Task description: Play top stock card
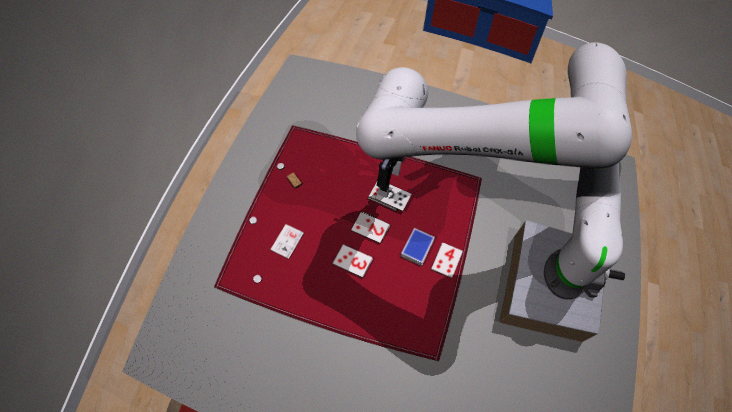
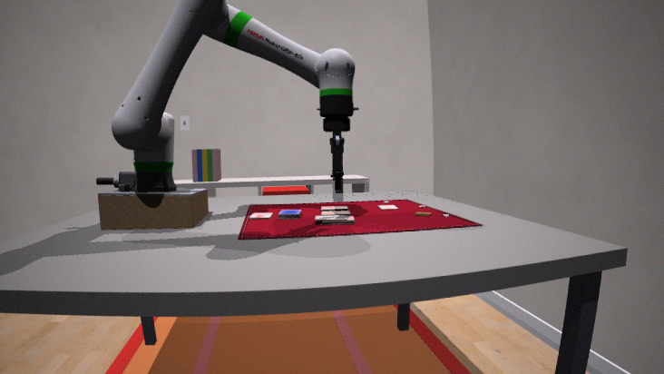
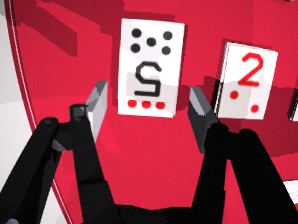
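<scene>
Your gripper (image 2: 337, 186) hangs straight over the black 5 (image 3: 149, 63), near the cloth's upper edge in the top view, and it's lifted off the surface. The fingers stand about half apart, one either side of the card, with nothing between them. Look at the near end of that 5: a strip of red pips (image 3: 147, 104) shows there. You can't tell from here whether that is the drawn card tucked at the pile or part of the pile itself, so treat the card's place as unsettled. The stock (image 1: 417, 245) lies blue-backed by the middle of the cloth edge nearest the arm's base, with the red 4 (image 1: 446, 259) just beside it and the red 2 (image 3: 248, 79) next to the 5. As for handling, judge any card here as very light, thin, fairly stiff and slick, so it will likely slide before it lifts. If you need it again, pinch across the long edges, low and gentle. Squeeze too hard and it may bow or skate off the pile and drag the cards beneath it.
</scene>
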